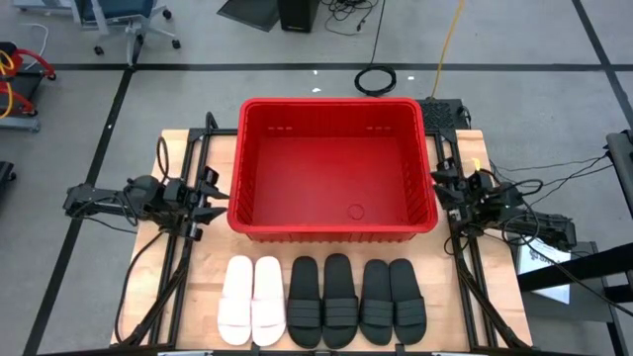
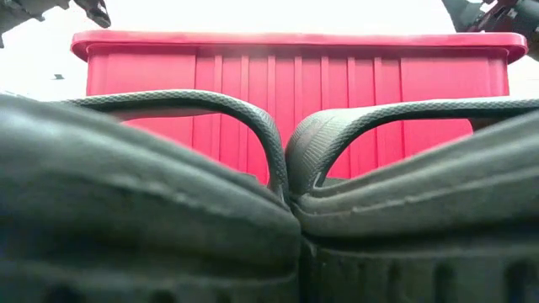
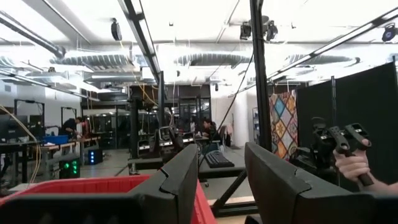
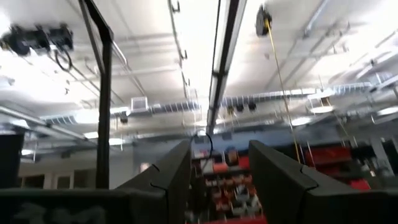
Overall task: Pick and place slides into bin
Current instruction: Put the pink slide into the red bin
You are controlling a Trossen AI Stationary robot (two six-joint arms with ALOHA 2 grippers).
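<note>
Six slides lie in a row at the near edge of my bench [image 1: 188, 307], side by side, heels pointing toward the bin. The two white slides [image 1: 251, 300] are on the left end of the row. The four black slides [image 1: 357, 301] fill the rest of it, in two pairs. Each pair sits close together, shoe touching shoe. In the low view two black slides [image 2: 286, 210] are right up against the camera, and their straps curve up and meet in the middle.

The bin [image 1: 334, 107] is big and red. It stands on the bench just behind the row of slides, near them but not touching. I can see its bare red floor from above. In the low view its front wall [image 2: 295, 93] rises behind the straps.

My left jaws [image 1: 212, 195] hang just beside the left wall of the bin. They are spread apart and hold nothing. My right jaws [image 1: 441, 187] hang just beside the right wall of the bin. They are spread apart too, and hold nothing.

In my left wrist view a person's hand [image 3: 352, 163] holds a dark handle fairly close by on the right.
</note>
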